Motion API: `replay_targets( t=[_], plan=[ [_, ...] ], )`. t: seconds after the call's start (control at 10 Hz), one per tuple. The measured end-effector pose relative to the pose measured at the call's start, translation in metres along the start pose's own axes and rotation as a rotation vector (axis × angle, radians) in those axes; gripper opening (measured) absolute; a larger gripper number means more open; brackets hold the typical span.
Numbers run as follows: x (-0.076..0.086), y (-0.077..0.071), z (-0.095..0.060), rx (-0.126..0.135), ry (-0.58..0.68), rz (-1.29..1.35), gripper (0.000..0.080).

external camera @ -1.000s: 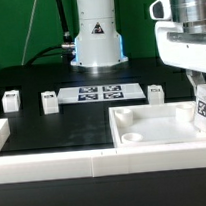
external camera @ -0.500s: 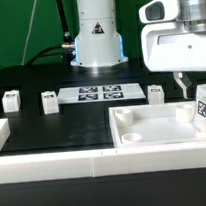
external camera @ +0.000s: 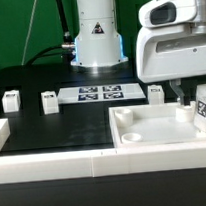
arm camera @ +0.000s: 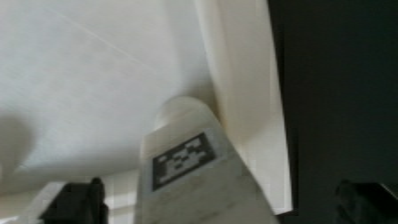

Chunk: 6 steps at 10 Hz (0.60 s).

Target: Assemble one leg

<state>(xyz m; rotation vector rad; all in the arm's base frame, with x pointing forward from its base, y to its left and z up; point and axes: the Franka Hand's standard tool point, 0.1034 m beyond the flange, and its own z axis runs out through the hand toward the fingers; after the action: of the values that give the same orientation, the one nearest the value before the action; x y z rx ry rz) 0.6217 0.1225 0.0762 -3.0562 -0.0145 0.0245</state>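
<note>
Leg point(external camera: 203, 111) bears black-and-white square tag; tool point(arm camera: 222, 202) spread, not gripping.

open: black table point(external camera: 63, 129) | blocked: tray wall point(external camera: 142, 111), leg point(external camera: 204, 111)

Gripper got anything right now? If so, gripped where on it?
Nothing is held. The gripper is open. In the wrist view, the leg sits between its fingers with a gap on each side, untouched.
</note>
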Motion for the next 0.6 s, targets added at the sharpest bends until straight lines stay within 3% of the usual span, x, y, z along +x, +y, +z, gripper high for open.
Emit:
replay_targets(
  t=[0.4,0.6],
  plan=[
    [0.0018,0.0027,0.0008,-0.007,0.019,-0.184,0.0649],
    [0.0018,0.0028,0.0008,-0.007,0.019,-0.184,0.0401]
  ],
)
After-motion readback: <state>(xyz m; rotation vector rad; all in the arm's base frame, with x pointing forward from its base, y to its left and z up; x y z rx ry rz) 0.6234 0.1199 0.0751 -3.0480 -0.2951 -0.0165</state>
